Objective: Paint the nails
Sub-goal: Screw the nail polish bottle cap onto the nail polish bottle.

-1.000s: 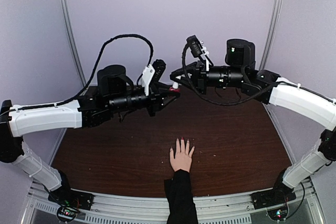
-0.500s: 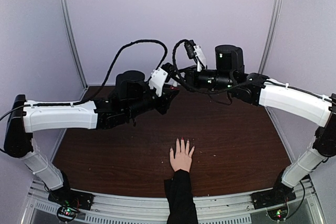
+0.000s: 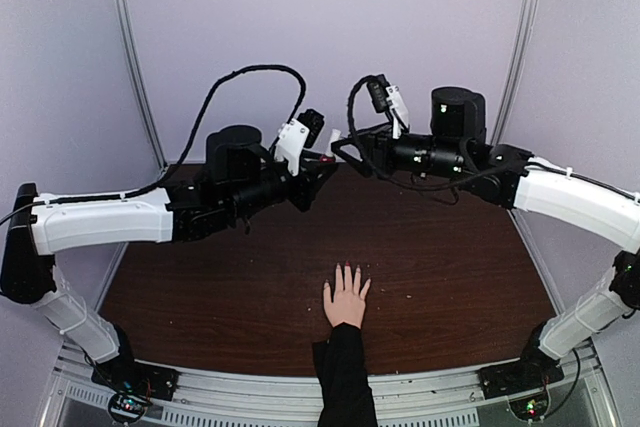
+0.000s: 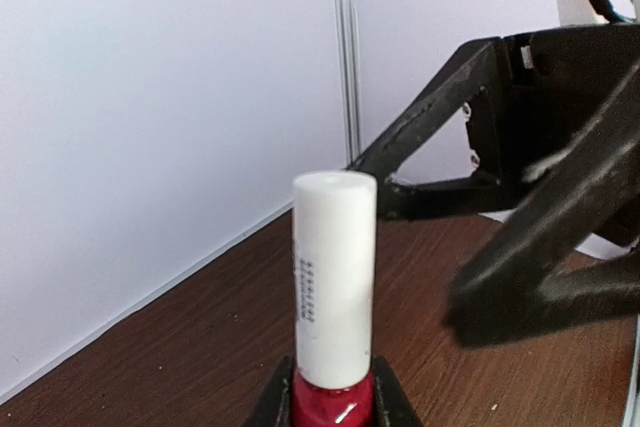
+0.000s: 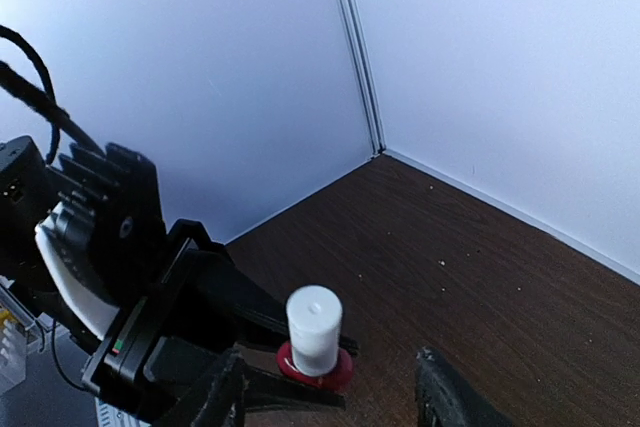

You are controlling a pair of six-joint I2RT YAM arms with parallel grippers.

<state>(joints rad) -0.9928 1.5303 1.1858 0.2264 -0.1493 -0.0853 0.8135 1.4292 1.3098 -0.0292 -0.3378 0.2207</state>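
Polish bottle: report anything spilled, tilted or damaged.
Nothing stands out. The bottle sits upright between the jaws of the left gripper, with its white cap seated on top. No red polish shows on the table around it.

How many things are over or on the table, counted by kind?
grippers: 2, the left gripper and the right gripper
nail polish bottle: 1
human hand: 1
Total: 4

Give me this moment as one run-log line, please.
left gripper: shut on bottle | right gripper: open, facing cap | hand: flat on table | nails: too small to judge
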